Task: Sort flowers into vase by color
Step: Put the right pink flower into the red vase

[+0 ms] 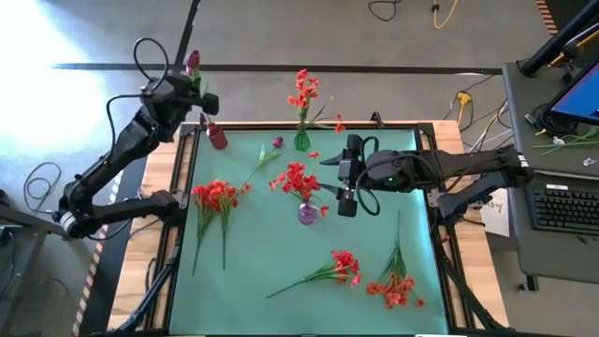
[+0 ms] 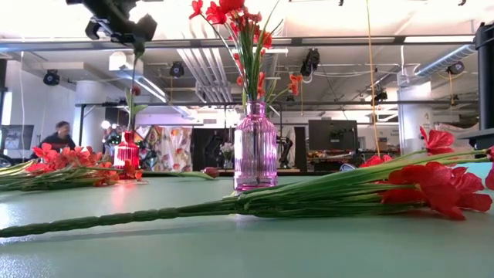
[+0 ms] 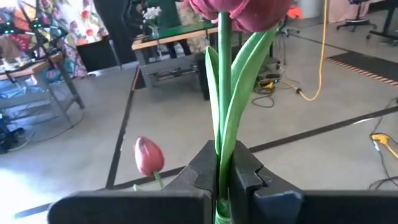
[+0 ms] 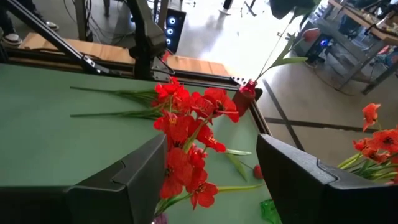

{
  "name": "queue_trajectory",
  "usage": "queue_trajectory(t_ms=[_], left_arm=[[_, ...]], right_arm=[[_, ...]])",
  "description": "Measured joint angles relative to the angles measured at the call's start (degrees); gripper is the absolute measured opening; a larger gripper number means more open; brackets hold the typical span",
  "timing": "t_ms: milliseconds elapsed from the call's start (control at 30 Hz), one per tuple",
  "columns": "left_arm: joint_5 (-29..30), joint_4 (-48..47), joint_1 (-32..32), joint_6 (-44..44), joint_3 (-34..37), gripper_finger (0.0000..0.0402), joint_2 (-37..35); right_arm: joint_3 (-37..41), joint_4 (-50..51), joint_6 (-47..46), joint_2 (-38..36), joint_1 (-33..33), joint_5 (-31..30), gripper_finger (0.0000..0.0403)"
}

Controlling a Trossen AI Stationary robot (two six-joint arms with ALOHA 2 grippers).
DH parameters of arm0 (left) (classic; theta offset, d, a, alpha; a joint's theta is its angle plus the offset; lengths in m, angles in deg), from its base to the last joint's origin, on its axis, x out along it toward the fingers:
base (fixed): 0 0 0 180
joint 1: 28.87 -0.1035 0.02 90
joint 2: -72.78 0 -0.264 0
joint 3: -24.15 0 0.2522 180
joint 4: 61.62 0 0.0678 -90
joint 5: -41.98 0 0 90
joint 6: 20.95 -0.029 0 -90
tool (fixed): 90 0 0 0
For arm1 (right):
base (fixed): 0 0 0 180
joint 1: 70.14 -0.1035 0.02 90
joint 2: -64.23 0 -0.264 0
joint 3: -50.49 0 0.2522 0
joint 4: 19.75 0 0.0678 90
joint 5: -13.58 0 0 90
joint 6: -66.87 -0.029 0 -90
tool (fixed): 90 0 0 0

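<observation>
My left gripper [image 1: 194,82] is high over the table's far left corner, shut on a dark magenta tulip [image 3: 239,12]. Its stem runs down to the small red vase [image 1: 217,139]. A second magenta bud [image 3: 148,155] leans out of that vase. My right gripper [image 1: 348,208] hangs open just right of the purple vase [image 1: 307,213]; in the right wrist view the vase's red blooms [image 4: 186,130] show between its fingers, apart from them. A green vase [image 1: 301,140] at the far edge holds red flowers. My left gripper pinches the tulip's stem [image 3: 220,163] and a leaf base between its two fingers, some way below the bloom. The fingers come roughly level and lie across the stem. The tulip stands upright, bloom above the fingers, and its lower stem [image 2: 133,93] reaches down to the red vase's mouth [image 2: 126,137].
Loose red sprays lie on the green mat: a bunch at the left [image 1: 215,197], one near the front [image 1: 342,267], another at the front right [image 1: 398,285]. A magenta bud [image 1: 277,142] lies near the green vase. A person [image 2: 60,137] sits far behind the table.
</observation>
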Motion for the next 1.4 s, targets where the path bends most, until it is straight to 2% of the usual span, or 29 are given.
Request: queue_trajectory(t_ms=[167, 700, 1133, 1400], left_arm=[[0.0, 0.2, -1.8, 0.7, 0.6, 0.0, 0.6], [0.3, 0.0, -2.0, 6.3, 0.8, 0.0, 2.2], [0.8, 0.0, -2.0, 7.1, 0.8, 0.0, 3.3], [3.8, -0.6, -2.0, 9.1, 0.8, 0.0032, 5.5]], right_arm=[[0.0, 0.0, 0.0, 0.0, 0.0, 0.0, 0.0241], [0.0, 0.0, -0.5, 0.0, 0.0, 0.0, 0.0243], [0.0, 0.0, -0.9, 0.0, 0.0, 0.0, 0.0242], [0.0, 0.1, -1.5, 0.0, 0.0, 0.0, 0.0245]])
